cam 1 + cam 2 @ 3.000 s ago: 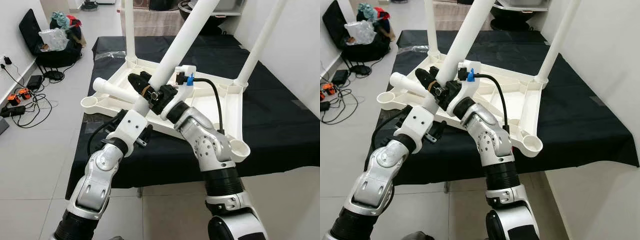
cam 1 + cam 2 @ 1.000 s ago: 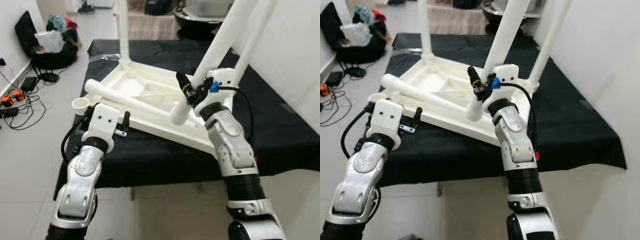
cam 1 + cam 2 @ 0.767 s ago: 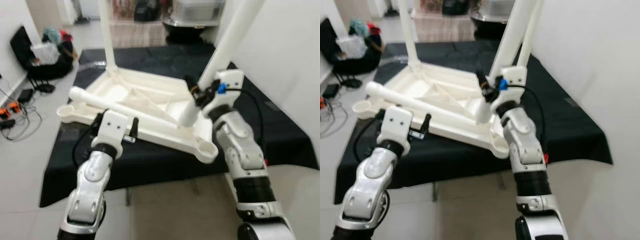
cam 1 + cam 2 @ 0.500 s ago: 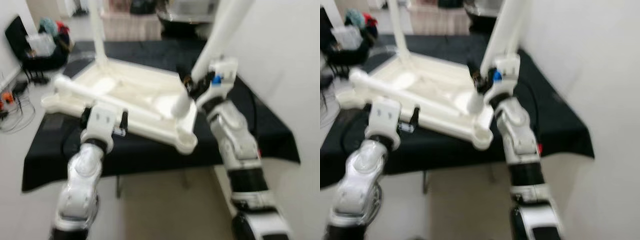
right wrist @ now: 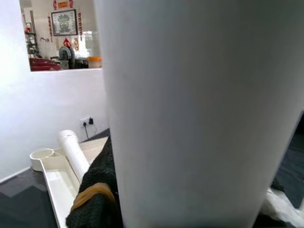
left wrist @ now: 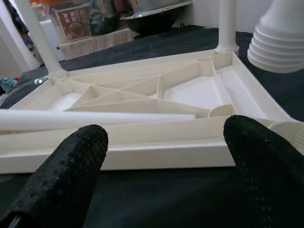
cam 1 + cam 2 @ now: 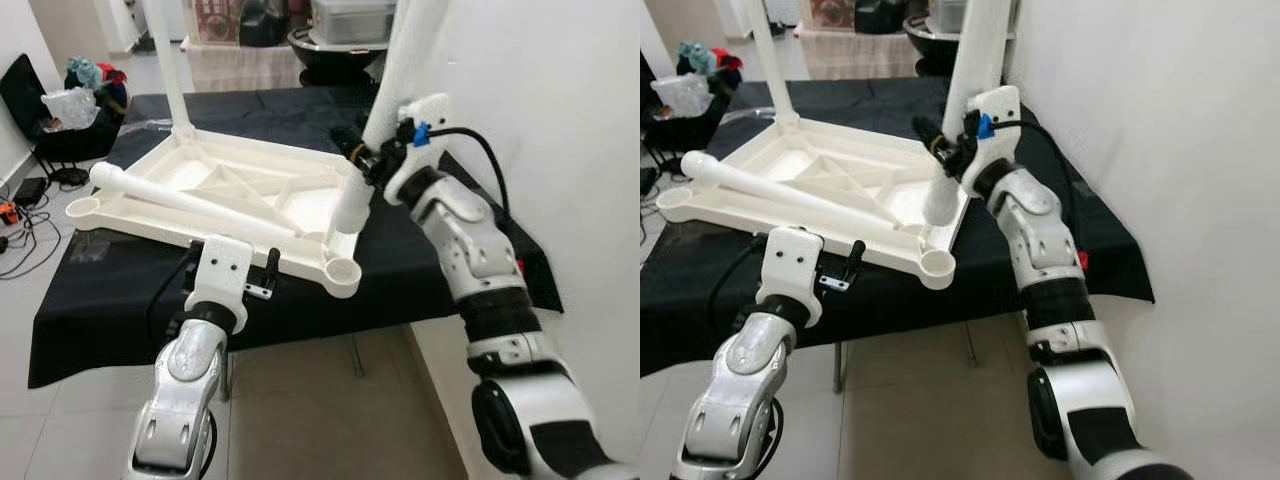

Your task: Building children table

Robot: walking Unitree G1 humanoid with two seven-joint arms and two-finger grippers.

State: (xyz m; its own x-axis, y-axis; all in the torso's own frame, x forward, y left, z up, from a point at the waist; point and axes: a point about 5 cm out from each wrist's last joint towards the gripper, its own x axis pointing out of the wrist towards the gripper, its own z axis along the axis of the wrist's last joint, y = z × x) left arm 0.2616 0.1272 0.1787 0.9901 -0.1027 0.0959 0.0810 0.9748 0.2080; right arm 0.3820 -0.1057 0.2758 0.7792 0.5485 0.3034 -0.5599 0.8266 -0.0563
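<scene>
A white children's table top (image 7: 215, 195) lies upside down on a black-covered table (image 7: 110, 300). One white leg (image 7: 176, 70) stands upright in its far left corner, and another (image 6: 227, 23) stands in the far right corner. A loose leg (image 7: 180, 200) lies across the top. My right gripper (image 7: 362, 160) is shut on a further leg (image 7: 375, 140), held tilted with its ribbed end (image 6: 279, 45) just above the near right part of the top, beside an empty corner socket (image 7: 343, 272). My left gripper (image 7: 230, 258) hangs open in front of the top's near edge, holding nothing.
A white wall (image 7: 560, 150) runs close along the right. Bags (image 7: 50, 110) and cables (image 7: 10, 215) lie on the floor at the left. Shelves with pots (image 7: 340, 25) stand behind the table. Tiled floor (image 7: 330, 420) lies open in front.
The view has shifted right along the table. My left gripper let go of the tilted leg and stayed by the near edge. The right gripper carried the leg to the near right corner.
</scene>
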